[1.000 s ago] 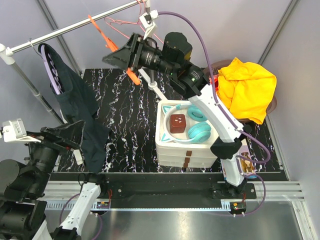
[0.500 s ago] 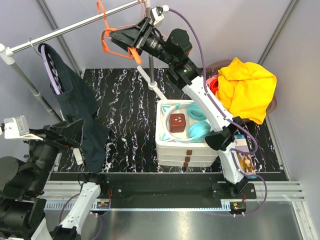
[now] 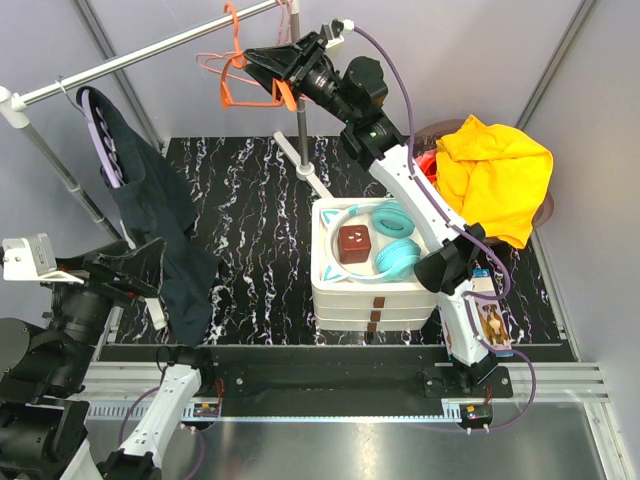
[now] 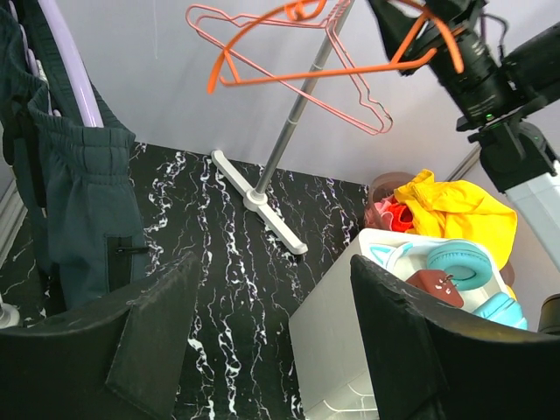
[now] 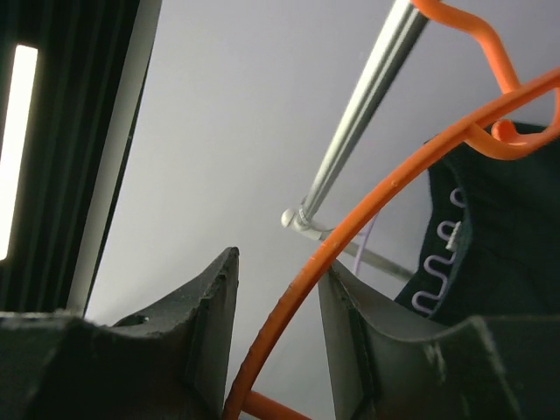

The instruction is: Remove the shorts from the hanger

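Dark shorts [image 3: 150, 205] hang from a lilac hanger [image 3: 100, 140] at the left end of the rail [image 3: 130, 65]. They also show in the left wrist view [image 4: 79, 201], with the lilac hanger [image 4: 74, 70] above them. My left gripper [image 3: 125, 272] is open and empty, just left of the shorts' lower edge; its jaws [image 4: 273, 289] stand wide apart. My right gripper [image 3: 262, 62] is high at the rail's right end. Its jaws [image 5: 278, 271] are apart, with the wire of an empty orange hanger [image 5: 367, 214] running between them against the right finger. The orange hanger [image 3: 232, 80] hangs on the rail.
A pink wire hanger [image 4: 350, 96] hangs beside the orange one. The rack's upright and foot [image 3: 310, 170] stand mid-table. A white drawer unit [image 3: 345, 290] holds teal headphones [image 3: 395, 250] and a brown cube. A yellow cloth [image 3: 495, 180] lies in a basket at the right.
My right gripper swung right, carrying the orange hanger to the rail, where its hook now sits. My left gripper barely moved.
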`<state>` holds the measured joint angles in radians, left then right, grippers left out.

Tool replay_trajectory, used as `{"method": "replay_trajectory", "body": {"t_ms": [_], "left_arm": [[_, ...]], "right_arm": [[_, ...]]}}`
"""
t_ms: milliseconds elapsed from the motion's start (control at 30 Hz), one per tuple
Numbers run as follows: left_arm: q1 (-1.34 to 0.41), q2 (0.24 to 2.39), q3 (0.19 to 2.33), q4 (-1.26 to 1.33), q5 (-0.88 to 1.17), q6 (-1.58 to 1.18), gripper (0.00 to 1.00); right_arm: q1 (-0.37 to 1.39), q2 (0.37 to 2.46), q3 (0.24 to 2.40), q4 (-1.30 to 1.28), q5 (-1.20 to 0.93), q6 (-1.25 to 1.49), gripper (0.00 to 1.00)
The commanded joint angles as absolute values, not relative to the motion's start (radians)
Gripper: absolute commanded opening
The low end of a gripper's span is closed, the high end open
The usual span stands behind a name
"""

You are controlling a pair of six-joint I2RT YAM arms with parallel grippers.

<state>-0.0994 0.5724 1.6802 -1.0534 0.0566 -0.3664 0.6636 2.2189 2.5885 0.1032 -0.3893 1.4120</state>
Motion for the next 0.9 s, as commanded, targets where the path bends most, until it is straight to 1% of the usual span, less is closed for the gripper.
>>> {"method": "replay_trajectory", "body": {"t_ms": [0,200,233,267,333,367,400,433,467,500,533,567,600,633,700,867], "left_arm": [[-0.104,0.586,1.698,-1.028,0.069,-0.339,0.73],[-0.103,0.584,1.697,-1.026,0.067,-0.344,0.74],[-0.103,0.583,1.697,-1.028,0.064,-0.345,0.74],[-0.103,0.583,1.698,-1.028,0.061,-0.348,0.74],[-0.103,0.58,1.7,-1.026,0.06,-0.354,0.74],[-0.103,0.578,1.7,-1.028,0.058,-0.359,0.74],[-0.104,0.578,1.697,-1.028,0.058,-0.362,0.74],[-0.104,0.577,1.697,-1.029,0.058,-0.367,0.74],[-0.104,0.575,1.695,-1.029,0.051,-0.376,0.75],[-0.103,0.574,1.695,-1.031,0.045,-0.382,0.75],[-0.104,0.574,1.695,-1.034,0.037,-0.387,0.75],[-0.104,0.575,1.695,-1.035,0.02,-0.402,0.75],[-0.104,0.577,1.7,-1.04,0.011,-0.411,0.75],[-0.103,0.587,1.704,-1.055,0.005,-0.419,0.75],[-0.104,0.606,1.732,-1.08,-0.024,-0.439,0.75],[-0.104,0.678,1.834,-1.167,-0.075,-0.454,0.76]], "right_arm": [[0.637,2.16,2.514,0.138,-0.353,1.448,0.0],[0.624,2.123,2.496,0.071,-0.359,1.401,0.0],[0.621,2.112,2.493,0.031,-0.354,1.382,0.02],[0.621,2.093,2.491,0.006,-0.35,1.346,0.12],[0.618,2.066,2.473,-0.102,-0.335,1.306,0.26],[0.618,2.04,2.47,-0.144,-0.327,1.283,0.35],[0.617,2.03,2.474,-0.19,-0.319,1.235,0.5],[0.614,2.02,2.48,-0.287,-0.307,1.212,0.6],[0.612,2.002,2.485,-0.334,-0.302,1.192,0.68],[0.609,1.993,2.49,-0.378,-0.299,1.154,0.79],[0.604,1.984,2.49,-0.465,-0.293,1.134,0.82],[0.598,1.965,2.491,-0.506,-0.288,1.09,0.84],[0.597,1.956,2.494,-0.546,-0.285,1.063,0.87],[0.591,1.945,2.496,-0.611,-0.281,1.036,0.98],[0.581,1.918,2.511,-0.684,-0.27,0.951,1.0],[0.571,1.856,2.574,-0.945,-0.219,0.755,1.0]]}}
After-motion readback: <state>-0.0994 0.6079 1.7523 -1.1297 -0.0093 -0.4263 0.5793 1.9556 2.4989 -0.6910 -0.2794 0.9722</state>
